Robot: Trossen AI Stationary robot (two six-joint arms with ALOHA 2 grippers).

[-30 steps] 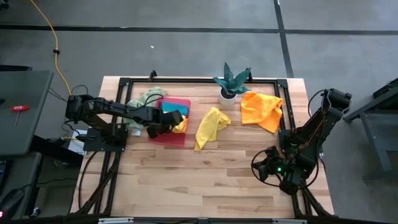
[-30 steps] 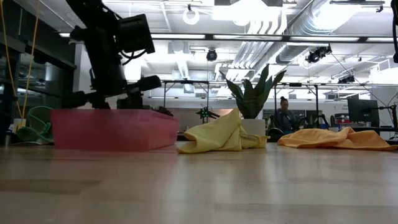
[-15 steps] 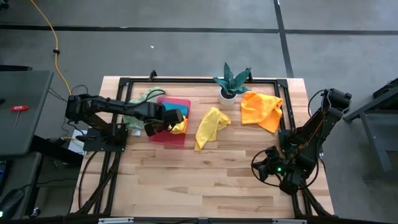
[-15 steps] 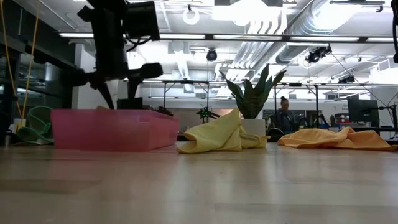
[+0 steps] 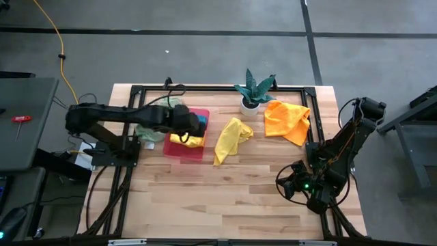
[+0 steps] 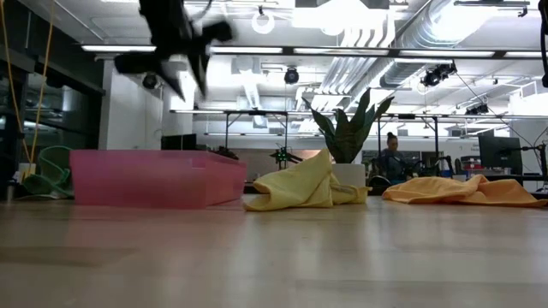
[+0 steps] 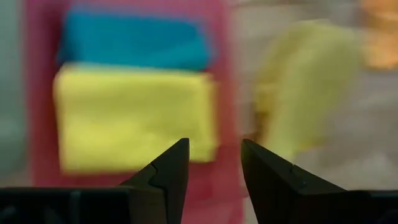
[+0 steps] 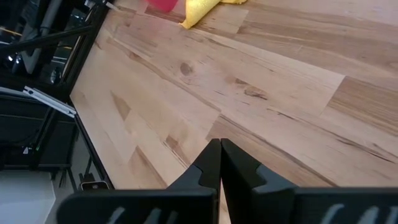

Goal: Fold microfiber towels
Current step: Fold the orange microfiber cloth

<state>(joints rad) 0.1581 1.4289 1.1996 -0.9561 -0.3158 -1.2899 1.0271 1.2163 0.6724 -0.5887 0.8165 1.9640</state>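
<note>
From above, the left gripper (image 5: 193,123) hovers over the pink tray (image 5: 179,148), which holds a folded yellow towel (image 5: 188,140) with a teal towel (image 5: 202,120) beside it; a pale green towel (image 5: 146,131) lies under the arm, and a loose yellow towel (image 5: 231,139) and an orange towel (image 5: 287,119) lie farther out past the tray. The low view hides the tray's contents behind its wall (image 6: 154,178), with the gripper raised clear above it. The left wrist view shows its fingers (image 7: 173,171) apart and empty above the two folded towels, while the right wrist view shows the right gripper (image 8: 220,163) pressed together over bare table (image 8: 261,81), well away from every towel.
</note>
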